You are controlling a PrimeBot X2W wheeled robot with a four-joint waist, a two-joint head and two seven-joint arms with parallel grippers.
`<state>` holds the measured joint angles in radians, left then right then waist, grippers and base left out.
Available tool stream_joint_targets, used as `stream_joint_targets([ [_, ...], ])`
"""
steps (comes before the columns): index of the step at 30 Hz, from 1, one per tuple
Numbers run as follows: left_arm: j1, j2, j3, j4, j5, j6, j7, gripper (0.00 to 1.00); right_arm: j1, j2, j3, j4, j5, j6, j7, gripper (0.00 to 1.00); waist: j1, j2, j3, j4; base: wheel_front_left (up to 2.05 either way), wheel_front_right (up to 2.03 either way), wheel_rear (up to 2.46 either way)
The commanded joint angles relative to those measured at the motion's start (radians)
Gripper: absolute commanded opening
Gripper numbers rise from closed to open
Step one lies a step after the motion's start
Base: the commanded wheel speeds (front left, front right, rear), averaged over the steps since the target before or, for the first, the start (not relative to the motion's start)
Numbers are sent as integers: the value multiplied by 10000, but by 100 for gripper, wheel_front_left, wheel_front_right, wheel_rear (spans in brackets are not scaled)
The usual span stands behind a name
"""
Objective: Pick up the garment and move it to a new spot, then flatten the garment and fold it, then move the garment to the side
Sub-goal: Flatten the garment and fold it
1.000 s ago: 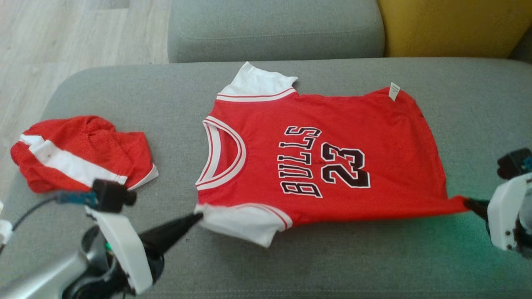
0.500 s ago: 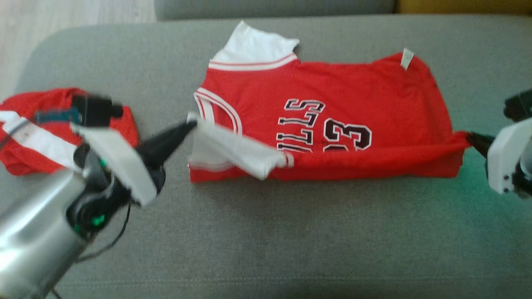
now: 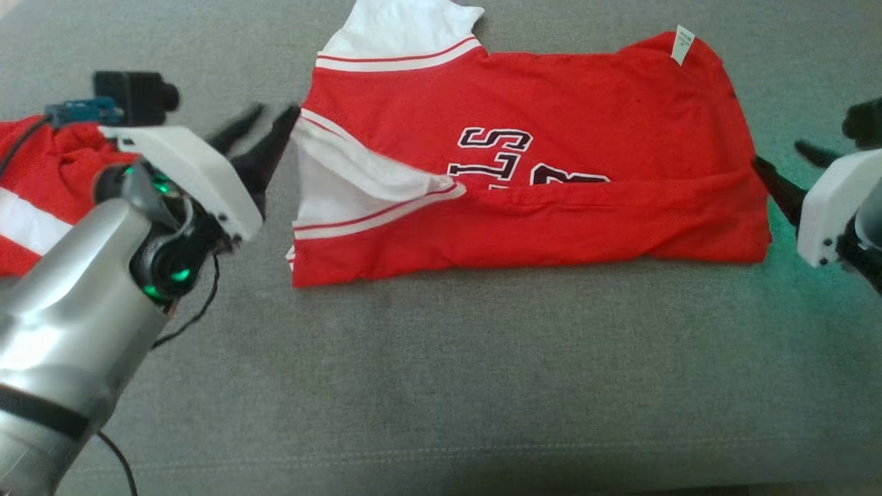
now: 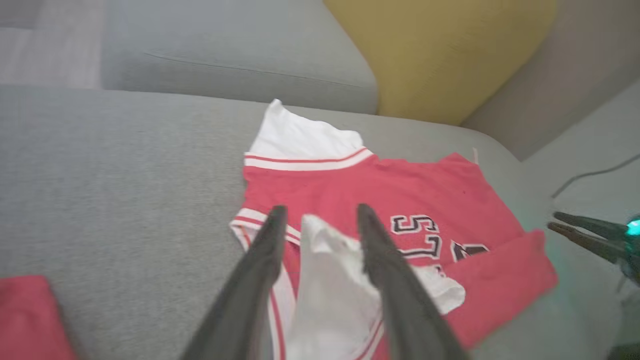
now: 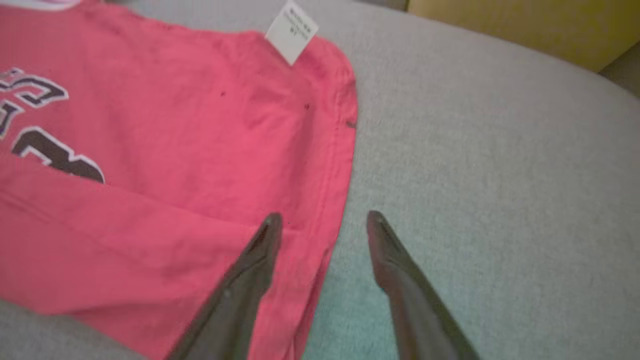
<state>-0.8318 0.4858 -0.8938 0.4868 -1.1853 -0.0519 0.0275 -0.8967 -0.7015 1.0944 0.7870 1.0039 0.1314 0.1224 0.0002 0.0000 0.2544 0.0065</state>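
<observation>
Letting go: left gripper (image 3: pixel 277 109) and right gripper (image 3: pixel 777 153), at the frame's sides, are opening their jaws, leaving the jersey (image 3: pixel 551 103) half-folded.

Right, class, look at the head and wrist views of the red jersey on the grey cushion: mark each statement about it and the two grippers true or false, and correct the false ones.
1. The jersey has its near edge folded over part of the black lettering. True.
2. The left gripper is shut on the white sleeve. False: its fingers stand apart beside the sleeve.
3. The right gripper is open at the hem end. True.
4. The white tag sits at the collar. False: it is at the far hem corner.
5. The jersey rests on a wooden table. False: it lies on a grey cushion.
6. Another red-and-white garment lies left of the jersey. True.
</observation>
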Motion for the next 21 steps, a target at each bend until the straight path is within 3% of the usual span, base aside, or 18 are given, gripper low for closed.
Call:
stream_joint_targets([
  [1,-676,306,544,-51,103,113,-197,100,-71,-146,-106,5,-65,-7,-264,100,-2,0,18,-25,0,0,0],
  [5,-781,-174,834,659,246,453,-1193,100,-112,164,-290,729,-377,-7,-1631,100,-2,0,-50,-42,0,0,0],
  [9,-510,-562,1288,941,254,522,-2447,100,156,627,-767,1191,-246,-7,-3162,100,-2,0,-358,-48,0,0,0],
  [13,193,-831,1865,666,629,580,-2864,100,543,946,-1498,1112,-243,-7,-3799,100,-2,0,-762,-14,0,0,0],
  [18,1747,-1387,3822,-717,2253,865,-2888,100,1507,1120,-4152,-288,-1396,-7,-3837,100,-2,0,-1175,48,0,0,0],
  [21,2943,-1827,4776,-1619,3514,715,-2890,100,2728,1500,-6110,-1362,-2668,-7,-3839,100,-2,0,-1400,53,0,0,0],
])
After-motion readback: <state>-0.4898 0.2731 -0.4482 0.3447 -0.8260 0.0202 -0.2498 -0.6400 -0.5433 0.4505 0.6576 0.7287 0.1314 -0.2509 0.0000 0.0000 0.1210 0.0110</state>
